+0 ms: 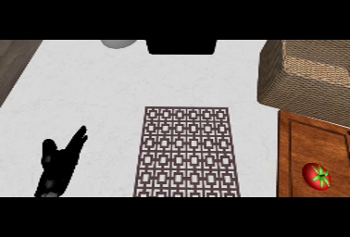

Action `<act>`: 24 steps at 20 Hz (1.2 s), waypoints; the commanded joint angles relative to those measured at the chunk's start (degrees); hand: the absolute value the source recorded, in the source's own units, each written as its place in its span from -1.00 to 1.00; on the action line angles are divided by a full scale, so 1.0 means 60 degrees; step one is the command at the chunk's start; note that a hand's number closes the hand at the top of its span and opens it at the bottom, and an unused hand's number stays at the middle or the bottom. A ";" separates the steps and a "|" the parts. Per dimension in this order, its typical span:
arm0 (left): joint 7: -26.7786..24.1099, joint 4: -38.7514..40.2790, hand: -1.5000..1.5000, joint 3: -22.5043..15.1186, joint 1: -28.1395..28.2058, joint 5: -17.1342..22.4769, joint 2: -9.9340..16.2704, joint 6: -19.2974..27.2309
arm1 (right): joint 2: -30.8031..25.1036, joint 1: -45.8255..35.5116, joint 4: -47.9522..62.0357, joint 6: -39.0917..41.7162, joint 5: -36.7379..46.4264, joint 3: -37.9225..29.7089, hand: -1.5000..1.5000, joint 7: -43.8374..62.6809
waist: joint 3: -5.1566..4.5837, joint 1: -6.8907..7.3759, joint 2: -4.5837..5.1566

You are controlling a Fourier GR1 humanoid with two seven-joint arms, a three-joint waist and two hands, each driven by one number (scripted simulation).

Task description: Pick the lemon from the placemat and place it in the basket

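A patterned brown placemat (186, 152) lies in the middle of the white counter, and no lemon shows on it or anywhere else. The woven basket (301, 83) stands at the upper right, cut by the view's edge; its inside is only partly visible. My left hand (58, 164) rests at the lower left, left of the placemat, fingers straight and pointing up, holding nothing. My right hand does not show.
A wooden board (301, 152) lies at the right below the basket, with a red tomato (316, 175) on it. A grey round object (120, 43) and a black object (181, 46) sit at the counter's far edge.
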 commanded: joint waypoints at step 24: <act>0.0171 0.0623 0.00 0.0123 0.0048 -0.0310 -0.0324 -0.0280 | -0.1600 0.1048 0.4809 -0.1789 -0.0571 -0.0957 -1.00 -0.4387 | -0.0084 -0.0035 0.0059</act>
